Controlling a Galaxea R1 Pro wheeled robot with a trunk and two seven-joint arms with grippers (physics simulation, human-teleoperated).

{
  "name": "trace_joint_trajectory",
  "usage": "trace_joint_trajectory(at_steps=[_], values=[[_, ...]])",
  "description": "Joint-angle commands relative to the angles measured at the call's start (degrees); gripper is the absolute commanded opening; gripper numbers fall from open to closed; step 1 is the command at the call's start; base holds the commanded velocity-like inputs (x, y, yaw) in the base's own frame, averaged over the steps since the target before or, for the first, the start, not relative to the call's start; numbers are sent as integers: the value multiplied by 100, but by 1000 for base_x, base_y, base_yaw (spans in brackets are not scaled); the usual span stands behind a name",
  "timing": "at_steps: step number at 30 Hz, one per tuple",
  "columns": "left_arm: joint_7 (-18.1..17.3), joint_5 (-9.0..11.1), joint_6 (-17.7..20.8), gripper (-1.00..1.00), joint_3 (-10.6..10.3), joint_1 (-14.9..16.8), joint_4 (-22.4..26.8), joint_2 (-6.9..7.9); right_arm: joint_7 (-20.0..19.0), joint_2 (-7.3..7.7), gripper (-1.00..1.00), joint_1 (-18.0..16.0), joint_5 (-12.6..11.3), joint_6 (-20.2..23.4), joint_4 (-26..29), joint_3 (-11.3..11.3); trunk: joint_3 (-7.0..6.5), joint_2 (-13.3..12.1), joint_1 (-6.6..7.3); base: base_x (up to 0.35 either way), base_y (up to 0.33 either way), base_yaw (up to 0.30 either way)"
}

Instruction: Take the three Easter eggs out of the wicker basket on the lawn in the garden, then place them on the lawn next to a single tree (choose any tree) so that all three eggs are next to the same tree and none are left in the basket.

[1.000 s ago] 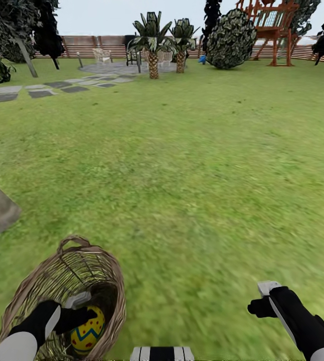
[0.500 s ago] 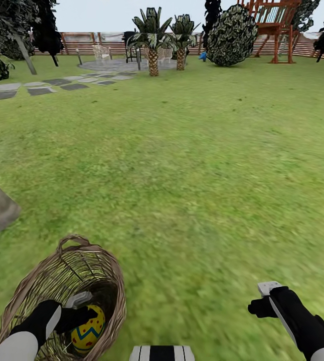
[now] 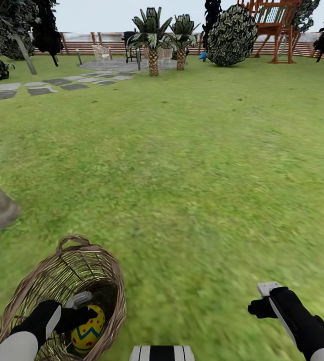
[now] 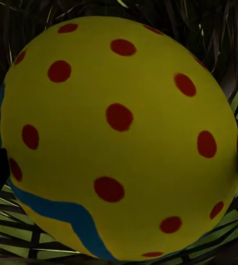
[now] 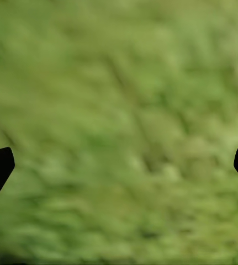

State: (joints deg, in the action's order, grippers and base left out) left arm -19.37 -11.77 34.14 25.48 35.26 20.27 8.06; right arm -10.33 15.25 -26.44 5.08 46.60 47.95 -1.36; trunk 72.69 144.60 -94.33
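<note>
A wide green lawn (image 3: 192, 165) fills the frame, with palms far off at the top. At lower left the left gripper (image 3: 84, 311) reaches inside the wicker basket (image 3: 41, 281), fingers spread wide around an Easter egg (image 3: 89, 331) directly ahead, not visibly clamped. At lower right the right gripper (image 3: 260, 301) hovers wide open over grass, well apart.

From my seat, two short palms (image 3: 153, 42) stand at twelve o'clock beside a round paved patio (image 3: 113, 65). Stepping stones (image 3: 41, 87) trail toward ten; a red wooden play frame (image 3: 275, 27) rises at one, before a fence (image 3: 82, 46).
</note>
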Motion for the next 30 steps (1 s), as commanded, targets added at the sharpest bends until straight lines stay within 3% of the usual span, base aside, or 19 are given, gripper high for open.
trace_joint_trajectory(at_steps=[1, 25, 26, 28, 30], values=[[-49, -45, 31, -100, 45, -1, -164, -8, -40, 5, 100, -2, 54, 24, 5, -14, 5, 1, 0, 0, 0, 0], [-49, -42, 31, -100, 45, -1, -283, -84, -30, -7, 100, -3, 63, 19, -5, -45, -17, 0, 3, 0, 0, 0], [-49, -49, -29, -100, 43, -1, -316, -85, -26, -10, 100, -2, 63, 17, -5, -47, -39, -1, 5, 0, 0, 0], [-25, -64, -670, -100, 44, -1, -407, -79, -29, -8, 100, -2, 62, 19, -5, -49, -84, -4, 10, 0, 0, 0], [-16, -63, -929, -100, 38, -1, -602, -83, -27, -8, 100, -2, 63, 24, -5, -51, -128, -7, 16, 0, 0, 0]])
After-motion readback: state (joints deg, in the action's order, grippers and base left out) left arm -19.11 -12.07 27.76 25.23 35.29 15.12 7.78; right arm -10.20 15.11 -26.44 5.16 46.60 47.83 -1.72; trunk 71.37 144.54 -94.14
